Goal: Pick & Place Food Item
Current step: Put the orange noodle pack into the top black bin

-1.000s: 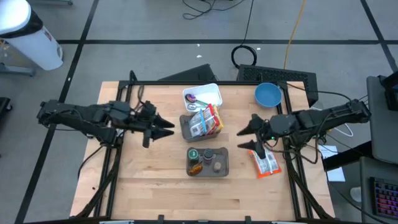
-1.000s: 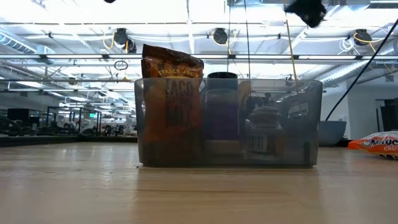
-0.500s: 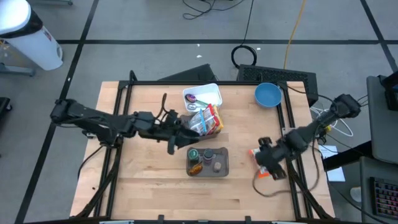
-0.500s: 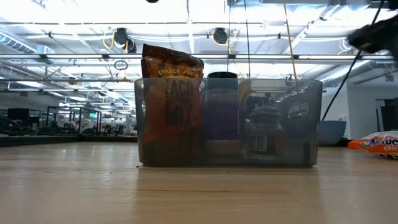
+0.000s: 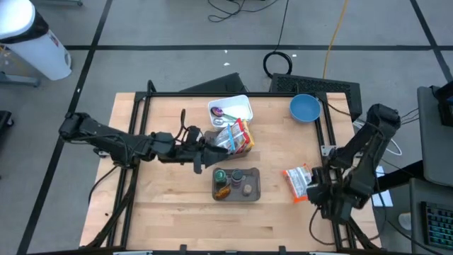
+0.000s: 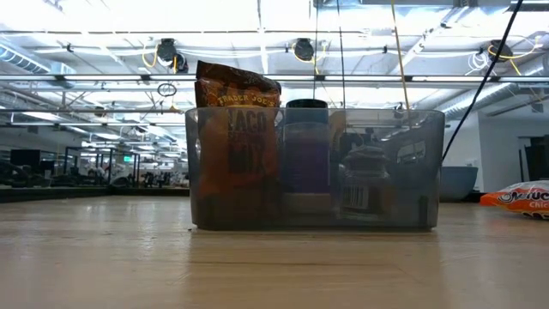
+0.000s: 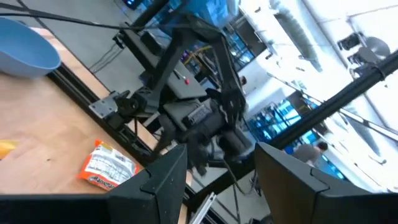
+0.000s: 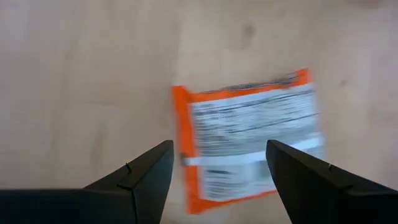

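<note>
The orange packet lies flat on the wooden table near its right edge, well apart from the bins in the middle. The right gripper hangs above it with its fingers spread apart, the packet showing in the gap between them, not clamped. The right arm bends back over the table's right frame. The left gripper reaches toward the centre, close beside the grey bin of snack bags; its fingers are apart with nothing between them. In front of that bin stands a dark bin holding bottles and jars. A white tray sits behind, and a blue bowl rests near the far right corner. In the low view, the dark bin fills the middle, with the packet off to its right.
</note>
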